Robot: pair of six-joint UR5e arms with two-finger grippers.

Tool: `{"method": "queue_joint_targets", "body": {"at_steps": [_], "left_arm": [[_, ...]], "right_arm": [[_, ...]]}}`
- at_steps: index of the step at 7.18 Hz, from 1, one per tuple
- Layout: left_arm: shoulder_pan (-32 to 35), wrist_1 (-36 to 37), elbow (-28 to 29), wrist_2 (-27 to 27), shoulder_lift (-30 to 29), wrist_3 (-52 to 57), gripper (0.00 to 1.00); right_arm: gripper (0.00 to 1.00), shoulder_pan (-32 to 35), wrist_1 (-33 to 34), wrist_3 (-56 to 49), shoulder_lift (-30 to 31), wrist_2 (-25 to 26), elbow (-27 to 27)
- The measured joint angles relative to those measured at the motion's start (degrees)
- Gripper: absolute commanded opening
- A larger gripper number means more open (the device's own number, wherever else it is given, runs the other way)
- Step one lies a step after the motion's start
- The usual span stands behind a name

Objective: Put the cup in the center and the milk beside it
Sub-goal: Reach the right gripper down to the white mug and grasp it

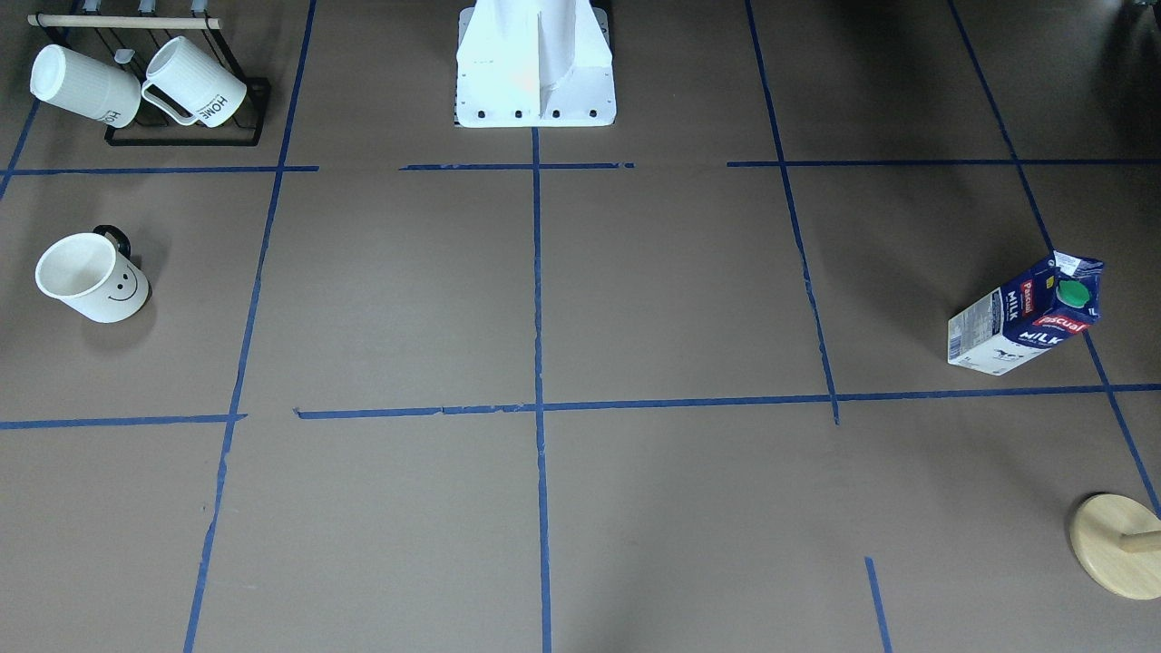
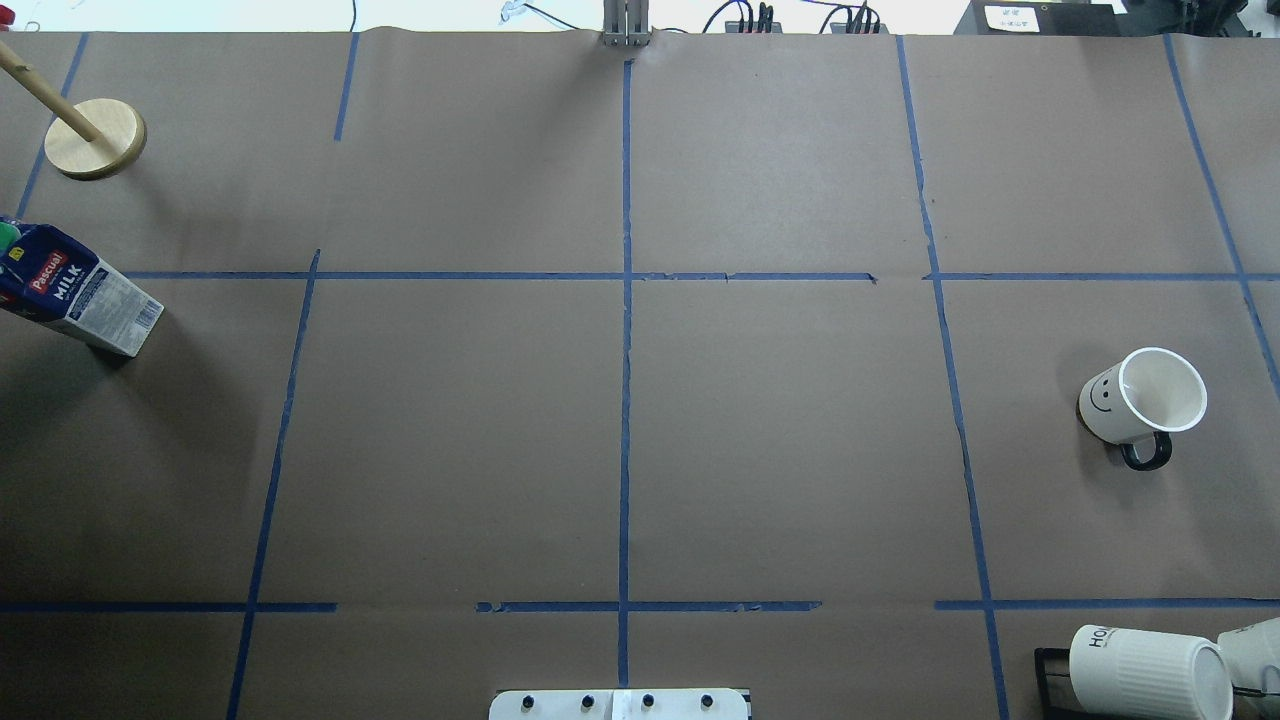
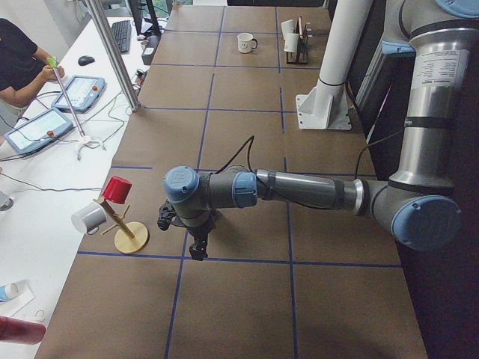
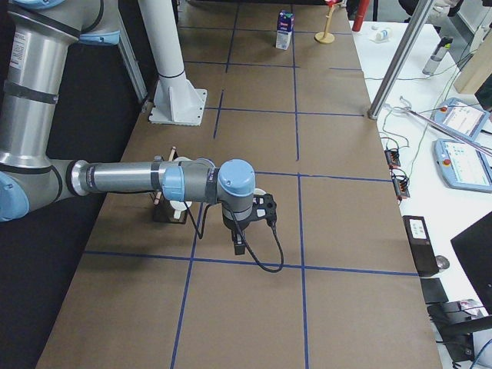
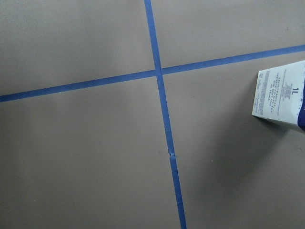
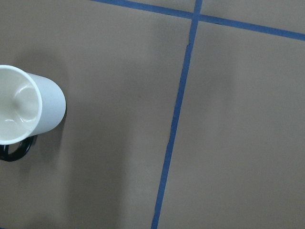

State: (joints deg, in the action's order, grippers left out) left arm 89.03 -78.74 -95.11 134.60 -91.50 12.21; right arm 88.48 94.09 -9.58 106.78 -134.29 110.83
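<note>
— Tipping worries me: the milk carton (image 1: 1029, 316) stands tall on the robot's far left, well apart from the crossing (image 1: 539, 408). A high pinch could topple it.
— And the cup (image 1: 92, 277)?
— Upright, far right, handle toward the robot. Fingers might snag it.
— Grippers?
— Both the left gripper (image 3: 198, 253) and the right gripper (image 4: 240, 247) hang over the table; parted or closed, I cannot tell.
— Obstacles?
— Only the mug rack (image 1: 186, 138) and the wooden stand (image 1: 1116, 544), well off both routes.
</note>
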Motion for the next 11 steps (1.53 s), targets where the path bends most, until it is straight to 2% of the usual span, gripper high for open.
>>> {"method": "queue_joint_targets", "body": {"at_steps": [3,5,6,8,10,11], "left_arm": [[-0.05,-0.03,-1.24,0.33,0.61,-0.11,1.0],[-0.08,-0.26,-1.36,0.6,0.84,0.06,1.0],[-0.09,-0.34,-1.41,0.64,0.87,0.08,1.0],[-0.09,-0.43,-2.08,0.64,0.89,0.07,1.0],[-0.09,-0.45,-2.77,0.61,0.89,0.02,1.0],[-0.09,-0.45,-2.9,0.64,0.92,0.01,1.0]], "right_arm": [[1.0,-0.52,-0.07,-0.02,0.01,-0.67,0.04],[0.99,-2.92,-4.16,1.76,0.0,-0.89,-0.46],[0.99,-5.83,-8.45,6.77,-0.04,-0.75,-1.14],[0.95,-13.54,-19.43,23.25,-0.7,-0.24,-2.93],[0.96,-19.1,-29.47,37.96,-4.32,0.37,-8.0],[0.98,-20.74,-32.72,41.78,-6.23,0.7,-10.71]]}}
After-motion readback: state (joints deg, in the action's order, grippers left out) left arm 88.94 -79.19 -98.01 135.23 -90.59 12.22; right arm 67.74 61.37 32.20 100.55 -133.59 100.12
